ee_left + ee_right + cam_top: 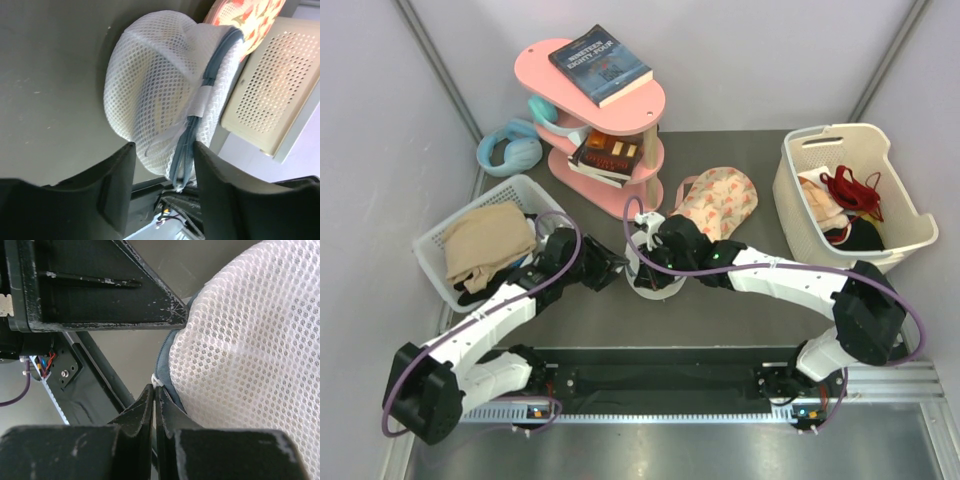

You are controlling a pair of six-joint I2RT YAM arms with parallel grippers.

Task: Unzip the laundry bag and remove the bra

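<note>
Mesh laundry bag (155,85) judged soft, light, floppy. Left pincer (163,147) closing on its zipped edge; right pincer (155,390) pinched together on zip tab (157,380) at its tips, the natural hold.

Laundry bag (155,80) white mesh, zip (182,150) grey-blue; fabric piece (718,205) peach floral.

Most of the laundry bag (653,288) hidden from above beneath the right gripper (648,258), contents unreadable through the mesh, bag cropped by the right wrist view's edge
</note>
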